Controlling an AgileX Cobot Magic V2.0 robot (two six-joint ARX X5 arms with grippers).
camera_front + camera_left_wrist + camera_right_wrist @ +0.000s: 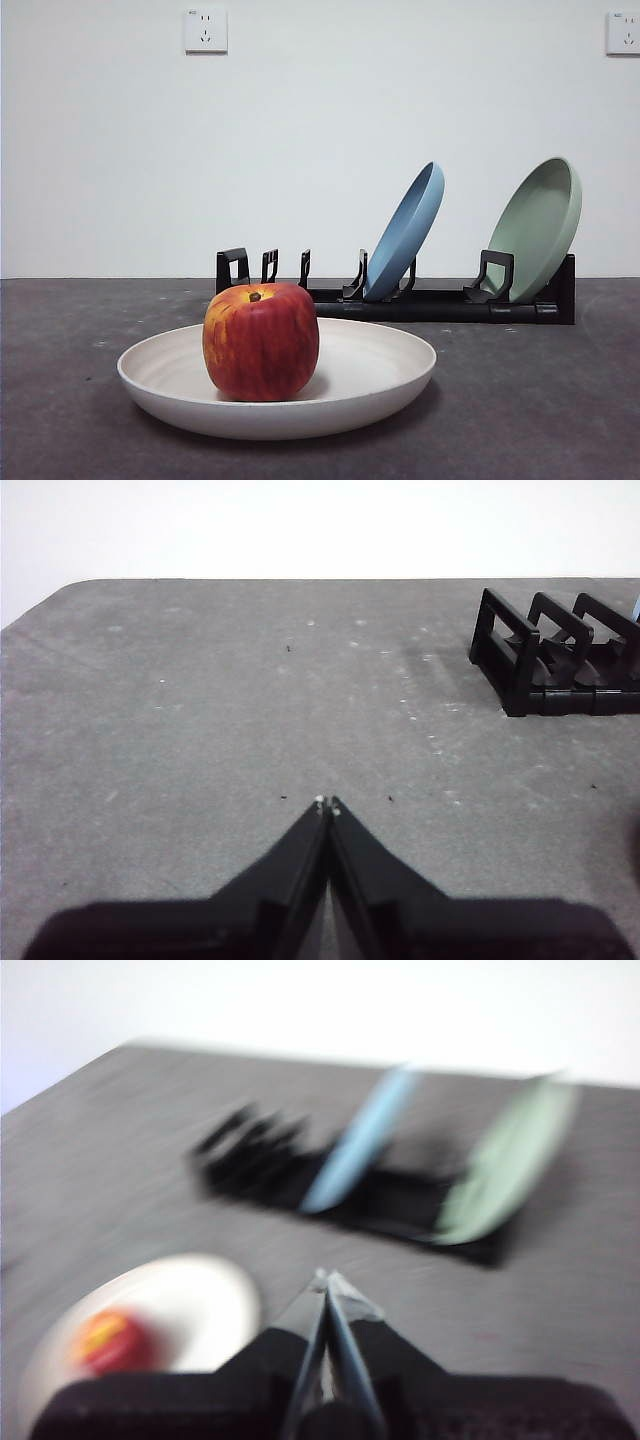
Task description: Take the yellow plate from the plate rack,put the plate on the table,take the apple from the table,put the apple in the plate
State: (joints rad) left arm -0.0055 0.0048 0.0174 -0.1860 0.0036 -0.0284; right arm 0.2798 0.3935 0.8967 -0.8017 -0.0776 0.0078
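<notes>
The yellow plate (380, 375), pale cream, lies flat on the table (540, 400) in front of the plate rack (440, 300). The red apple (261, 341) stands in the plate, left of its middle. The blurred right wrist view shows the plate (200, 1300) with the apple (110, 1340) in it, and the rack (400, 1210) beyond. My right gripper (326, 1278) is shut and empty, above the table beside the plate. My left gripper (327, 803) is shut and empty over bare table (200, 730), with the rack's end (550, 660) off to one side.
A blue plate (405, 232) and a sage-green plate (538, 228) lean in the rack's right slots. The rack's left slots hold nothing. A white wall with two sockets stands behind the table.
</notes>
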